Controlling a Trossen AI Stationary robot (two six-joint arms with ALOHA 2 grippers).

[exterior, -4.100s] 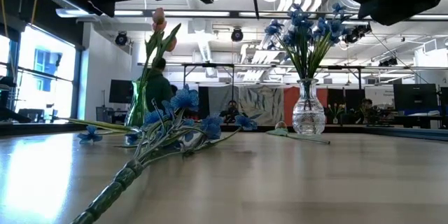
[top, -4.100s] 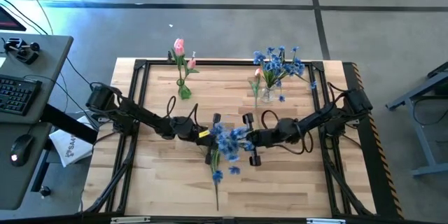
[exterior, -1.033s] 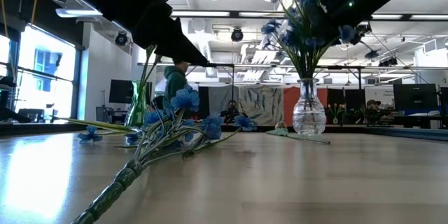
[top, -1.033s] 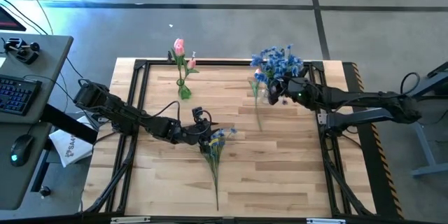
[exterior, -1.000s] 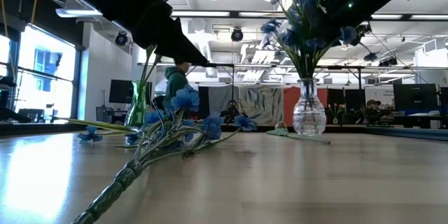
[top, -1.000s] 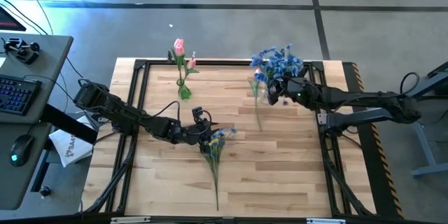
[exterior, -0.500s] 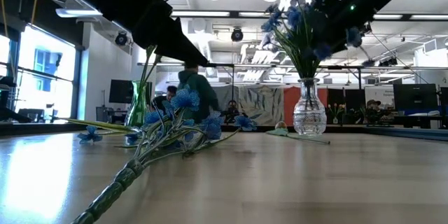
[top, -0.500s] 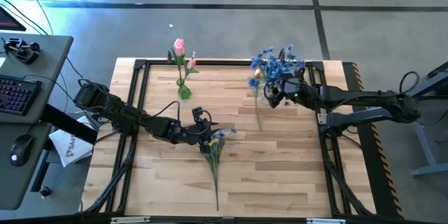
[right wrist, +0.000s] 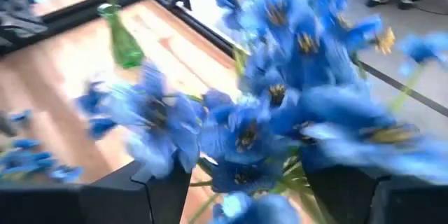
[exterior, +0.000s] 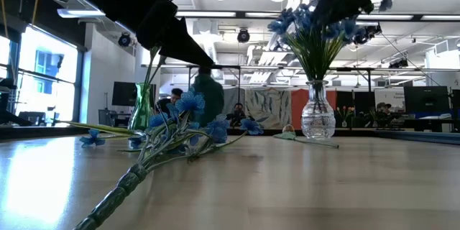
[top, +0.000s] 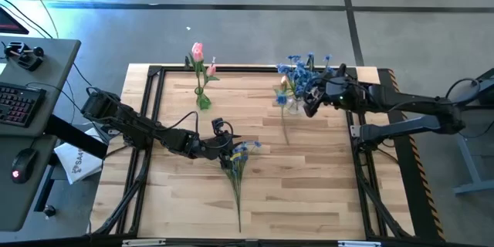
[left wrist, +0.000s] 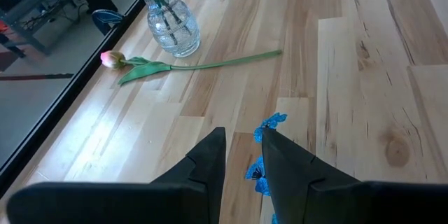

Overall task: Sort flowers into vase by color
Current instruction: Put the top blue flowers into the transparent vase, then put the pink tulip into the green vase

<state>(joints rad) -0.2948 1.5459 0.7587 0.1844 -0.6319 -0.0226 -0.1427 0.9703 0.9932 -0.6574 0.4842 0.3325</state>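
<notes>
One blue flower [top: 238, 168] lies on the table, its blossoms [exterior: 183, 118] toward the middle. My left gripper [top: 230, 147] hovers at those blossoms [left wrist: 269, 122], fingers a narrow gap apart. A clear glass vase [exterior: 317, 118] at the far right holds blue flowers [top: 299, 73]. My right gripper [top: 310, 99] stands open beside them, with blossoms [right wrist: 273, 112] between its spread fingers. A pink flower [left wrist: 115, 59] lies flat by the glass vase. A green vase [top: 203, 100] at the far left holds pink flowers [top: 197, 50]. My left gripper comes at the lying flower's blossoms from above; whether its fingers [left wrist: 210, 157] touch them I cannot tell. My right gripper has the vase's blue blossoms between its spread fingers [right wrist: 164, 185]; whether they touch I cannot tell.
A black metal frame [top: 154, 73] runs round the wooden table top. A loose blue blossom [exterior: 92, 138] lies at the left. A desk with a keyboard [top: 15, 100] stands to the left of the table. People [exterior: 208, 93] are in the room behind.
My right gripper has opened and let go of the blue flower, which stays upright in the glass vase with its blossoms spread out. The gripper has moved level toward the table's far right.
</notes>
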